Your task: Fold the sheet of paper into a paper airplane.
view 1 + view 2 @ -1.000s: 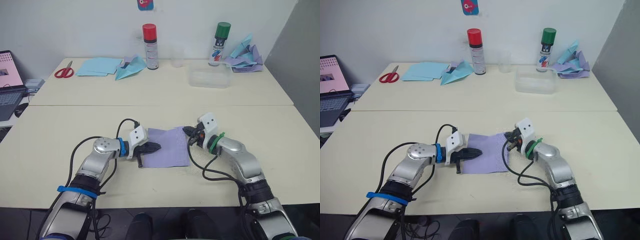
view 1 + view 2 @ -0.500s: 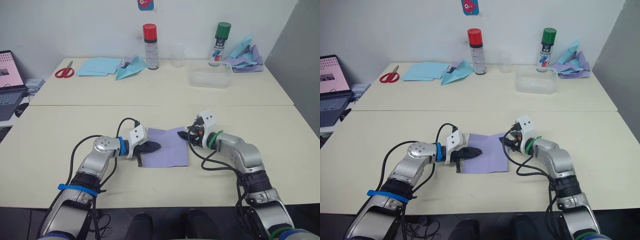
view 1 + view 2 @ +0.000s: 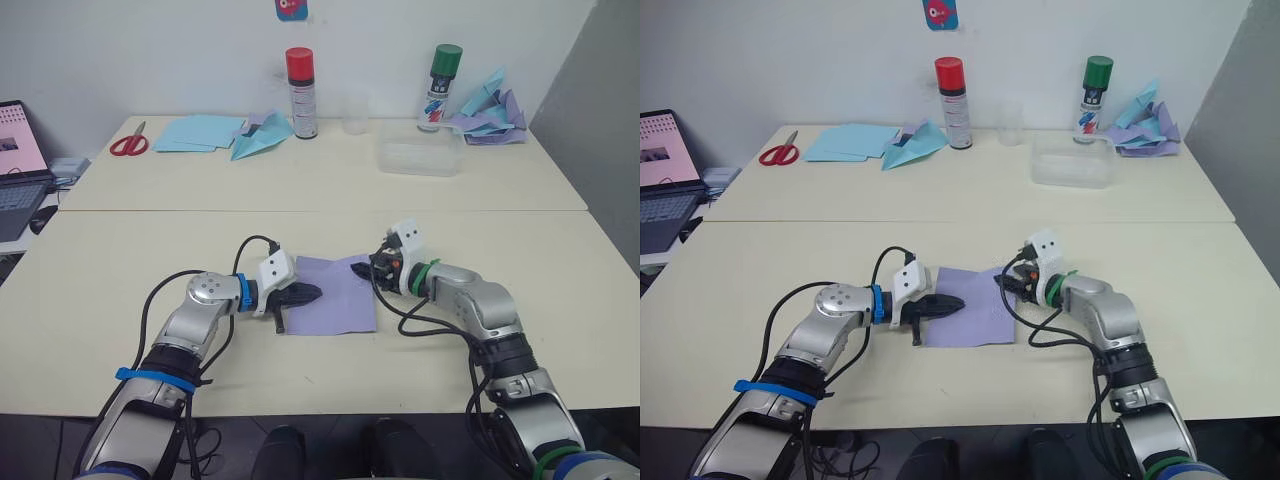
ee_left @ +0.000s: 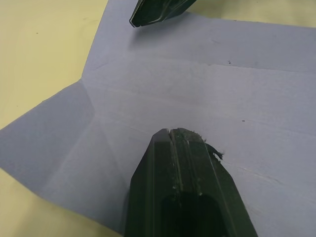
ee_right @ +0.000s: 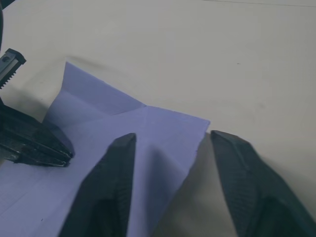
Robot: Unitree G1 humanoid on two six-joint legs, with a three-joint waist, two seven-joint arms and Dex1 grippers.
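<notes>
The lavender sheet of paper [image 3: 338, 298] lies flat on the near table between my two grippers, with faint creases and a folded corner flap. My left gripper [image 3: 312, 293] is shut, and its tip [image 4: 170, 132] rests on the sheet's left part. My right gripper [image 3: 362, 268] is open at the sheet's far right corner. One of its fingers [image 5: 111, 182] is over the paper [image 5: 98, 143] and the other finger [image 5: 242, 177] is over bare table just past the edge.
On the far table stand a red-capped spray can [image 3: 300, 93], a green-capped can [image 3: 439, 88], a clear cup [image 3: 353, 115] and a clear plastic container [image 3: 420, 157]. Light blue sheets [image 3: 198, 132], a light blue plane [image 3: 258, 137], scissors [image 3: 128, 144] and a crumpled paper heap [image 3: 490, 110] lie there too. A laptop [image 3: 18, 170] sits at far left.
My right gripper has shifted left onto the sheet's far right corner as its forearm swung outward, and the sheet's raised right edge has settled flatter. The left gripper has stayed in place.
</notes>
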